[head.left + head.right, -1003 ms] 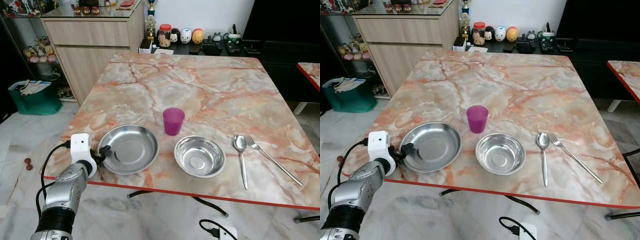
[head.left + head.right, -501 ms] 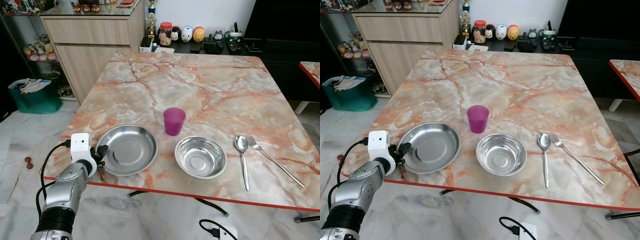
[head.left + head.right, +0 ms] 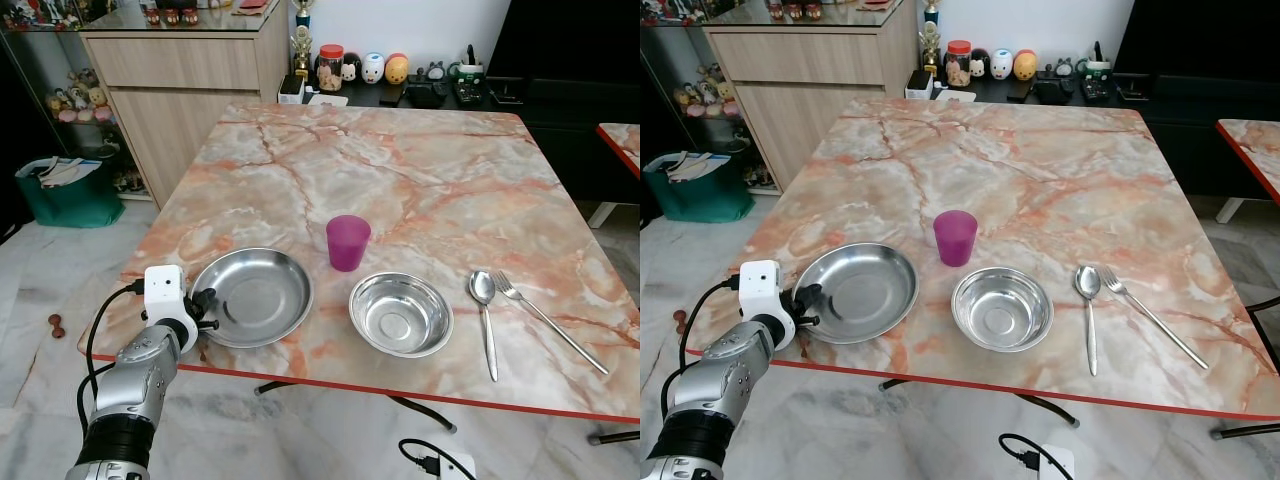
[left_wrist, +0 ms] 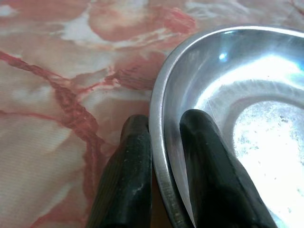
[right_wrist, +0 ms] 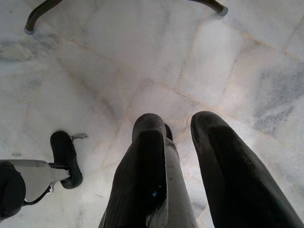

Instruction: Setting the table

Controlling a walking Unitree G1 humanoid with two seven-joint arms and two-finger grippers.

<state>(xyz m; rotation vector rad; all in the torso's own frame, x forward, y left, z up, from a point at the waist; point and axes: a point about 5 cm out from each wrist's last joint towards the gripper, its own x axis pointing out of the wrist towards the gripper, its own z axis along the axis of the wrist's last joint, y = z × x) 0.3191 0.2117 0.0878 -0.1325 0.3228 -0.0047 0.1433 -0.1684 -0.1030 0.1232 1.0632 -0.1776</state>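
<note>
Marble-patterned table (image 3: 420, 170) in pink and white, carrying the setting along its near edge. Steel plate (image 3: 262, 292) lying at the near left corner. Steel bowl (image 3: 400, 313) sitting just right of it, apart from it. Purple cup (image 3: 347, 242) standing upright behind the gap between plate and bowl. Spoon (image 3: 484, 318) and fork (image 3: 545, 320) lying side by side to the bowl's right. Left gripper (image 4: 164, 156) pinching the plate's left rim, one finger inside, one outside. Right gripper (image 5: 183, 161) hanging over the floor, fingers slightly parted, holding nothing.
</note>
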